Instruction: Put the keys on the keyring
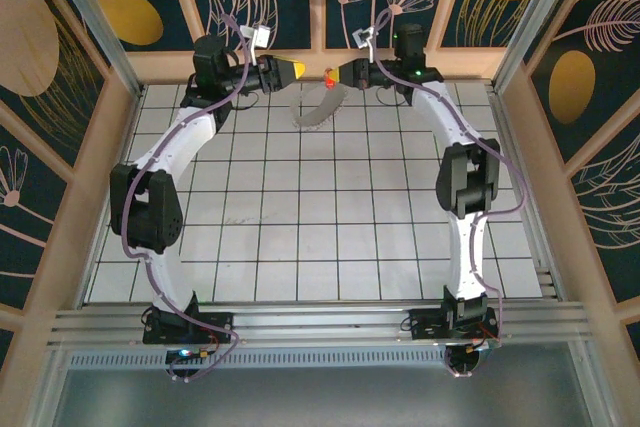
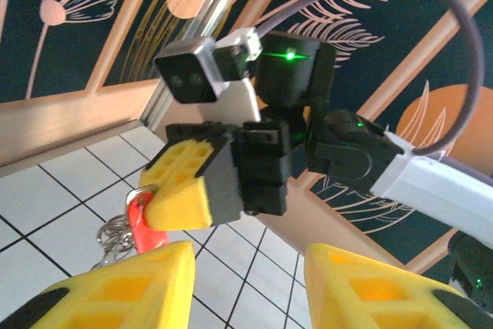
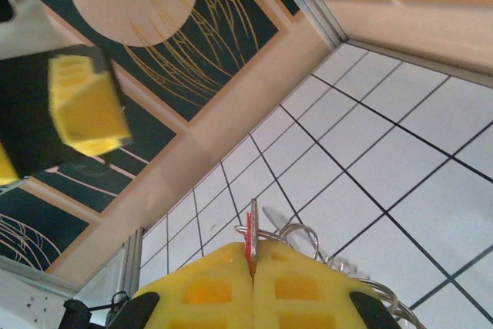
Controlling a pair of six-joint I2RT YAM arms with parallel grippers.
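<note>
Okay, my right gripper was clamped tight on the tiny red-headed silver key, held edge-on between its yellow pads. My left gripper faced it from just beside, fingers spread apart, gripping nothing. The large silvery chain-like keyring dangled under the key, over the white gridded table near its far edge; I couldn't tell whether it was threaded on.

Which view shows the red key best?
Left wrist: the key shows its red head plainly, pinched in the right claw. The right wrist view sees it edge-on, a thin red sliver between the yellow fingers. The top view gives a tiny red dot.
</note>
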